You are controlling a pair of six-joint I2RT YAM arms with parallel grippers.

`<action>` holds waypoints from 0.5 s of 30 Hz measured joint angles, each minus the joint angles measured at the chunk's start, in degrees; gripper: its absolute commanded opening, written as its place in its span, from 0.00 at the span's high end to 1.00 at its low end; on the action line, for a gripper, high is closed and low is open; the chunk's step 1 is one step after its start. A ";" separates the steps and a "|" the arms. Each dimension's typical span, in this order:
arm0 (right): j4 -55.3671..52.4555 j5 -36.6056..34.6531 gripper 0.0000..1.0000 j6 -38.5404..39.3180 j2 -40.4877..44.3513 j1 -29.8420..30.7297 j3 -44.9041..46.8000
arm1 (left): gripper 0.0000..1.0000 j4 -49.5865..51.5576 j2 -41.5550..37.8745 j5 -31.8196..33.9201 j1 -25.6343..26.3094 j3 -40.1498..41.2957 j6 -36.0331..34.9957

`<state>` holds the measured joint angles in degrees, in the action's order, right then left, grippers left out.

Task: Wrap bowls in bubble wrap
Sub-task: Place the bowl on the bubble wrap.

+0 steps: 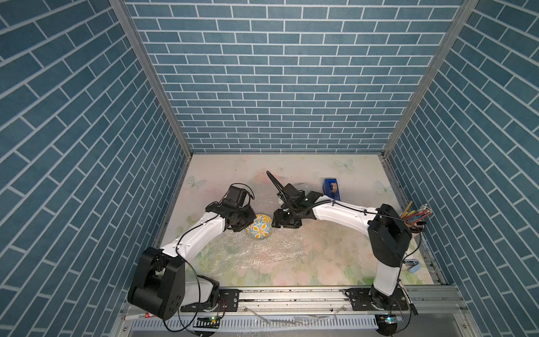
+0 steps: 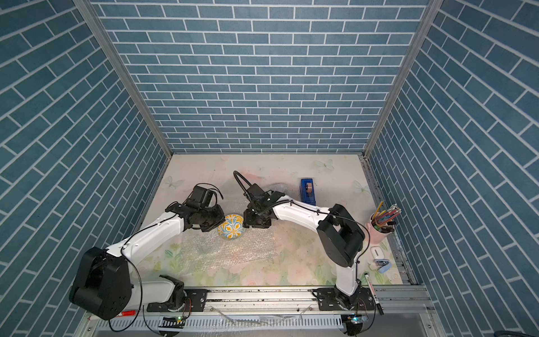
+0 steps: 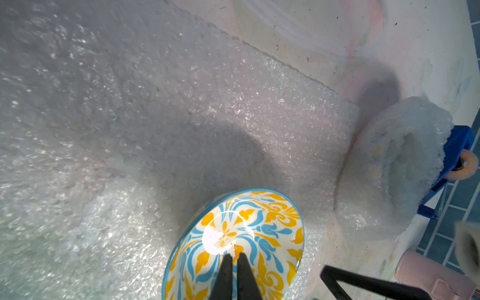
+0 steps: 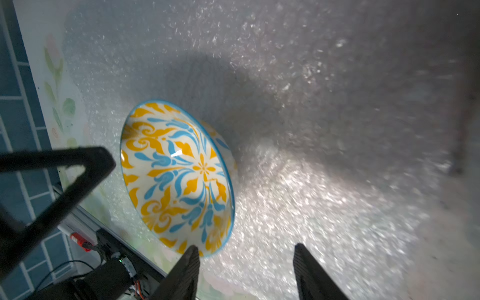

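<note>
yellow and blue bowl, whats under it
A flat bubble wrap sheet spreads beneath the yellow-and-blue bowl, on the floral table. The bowl is tipped up in the left tool, so where its underside meets the sheet is hidden.

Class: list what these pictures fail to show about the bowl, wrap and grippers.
- Whether the left gripper pinches the bowl: left wrist view, bottom edge cuts the rim; both top views, hidden under the gripper itself.
- What the wrapped bundle holds: left wrist view, cloudy wrap; both top views, right arm covers most of it.
</note>
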<state>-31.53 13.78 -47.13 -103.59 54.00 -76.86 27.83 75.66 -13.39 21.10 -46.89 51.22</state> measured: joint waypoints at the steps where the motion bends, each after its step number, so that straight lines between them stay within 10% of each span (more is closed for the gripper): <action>1: -0.66 -1.11 0.38 0.00 3.21 0.00 2.36 | 0.90 -0.59 0.44 -0.11 0.07 0.00 0.00; 15: 1.05 -4.09 0.48 -5.29 8.87 2.43 22.56 | 0.91 -4.90 2.84 -1.46 0.90 1.66 0.00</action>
<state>-30.48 9.69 -52.42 -94.72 56.42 -54.30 22.94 78.50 -14.85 22.00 -45.23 51.22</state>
